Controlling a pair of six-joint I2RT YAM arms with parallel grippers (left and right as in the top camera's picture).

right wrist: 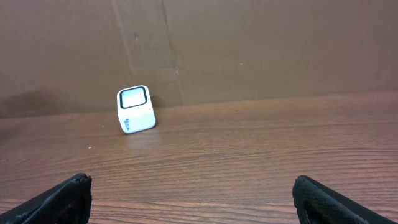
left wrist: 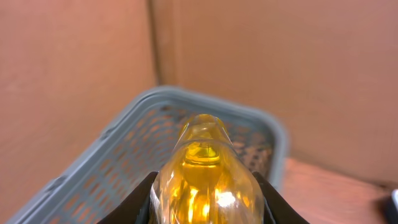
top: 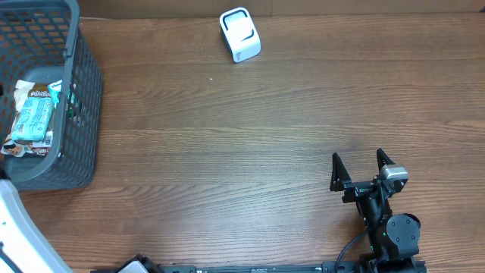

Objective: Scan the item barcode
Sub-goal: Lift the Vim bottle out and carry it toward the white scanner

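– Bottle [left wrist: 202, 177] of yellow liquid is clamped between the fingers of our left end effector [left wrist: 208, 205], up above the grey basket [left wrist: 112, 134]. We judge the step in hand is carrying it to the scanner [top: 239, 35].

– Agreed. To do that well, we should swing it across the surface [top: 227, 152] without tilting it, then turn the label side toward the scanner's window. We cannot see a barcode from here, so we may need to rotate the bottle slowly in front of it.

– Our right end effector [top: 358, 161] has its fingers wide apart and holds nothing. It sits well apart from the scanner.

– Only the left wrist view shows the bottle and the grip on it. Overhead shows neither, just the basket with a packet [top: 34, 114] inside. The right wrist view gives us the scanner from the side, its window seeming to face up and toward us.
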